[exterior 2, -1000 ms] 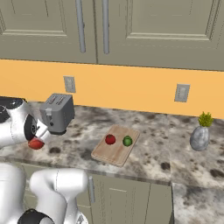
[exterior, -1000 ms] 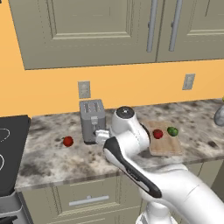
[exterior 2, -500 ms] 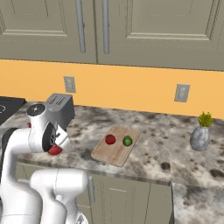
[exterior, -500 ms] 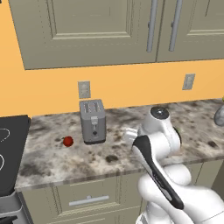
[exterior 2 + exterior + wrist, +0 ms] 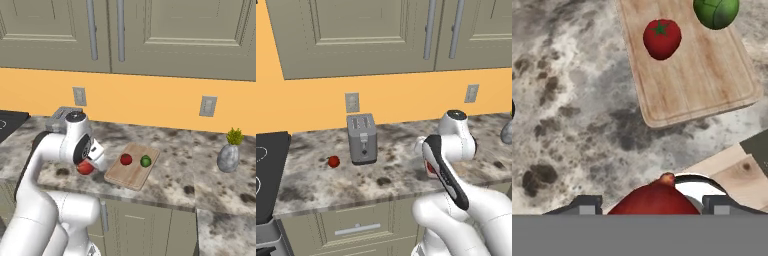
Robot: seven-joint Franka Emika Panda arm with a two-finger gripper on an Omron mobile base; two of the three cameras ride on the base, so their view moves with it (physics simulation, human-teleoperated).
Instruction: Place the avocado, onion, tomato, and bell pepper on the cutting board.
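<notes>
The jaws stand wide, one on each side of a dark red onion (image 5: pixel 654 200), and they hold it: in the hand view the onion sits between the two finger tips, with its small pointed top turned away from the hand. In the right base view the gripper (image 5: pixel 90 165) carries the onion above the counter (image 5: pixel 190 165), just beside the near-left corner of the board (image 5: pixel 134 172).

Just ahead of the jaws is bare counter. Beyond it lies the board, and on it the tomato (image 5: pixel 661 38) rests near the far-left part, with the avocado (image 5: pixel 716 12) further on and to the right. These two are near each other but apart. The near half of the board is free wood. Behind the arm, well apart from the jaws, one more red item (image 5: pixel 333 161) lies beside the toaster (image 5: pixel 362 138).

To do this step well, I think the hand should go forward until the onion is over the free near half, then go down until the onion nearly touches the wood, and only then open. The onion is round and may roll, so a low release is safer, and it should stay away from the tomato.

The arm is bent sharply at the elbow, the forearm reaches toward the board, and the hand points down and forward.
</notes>
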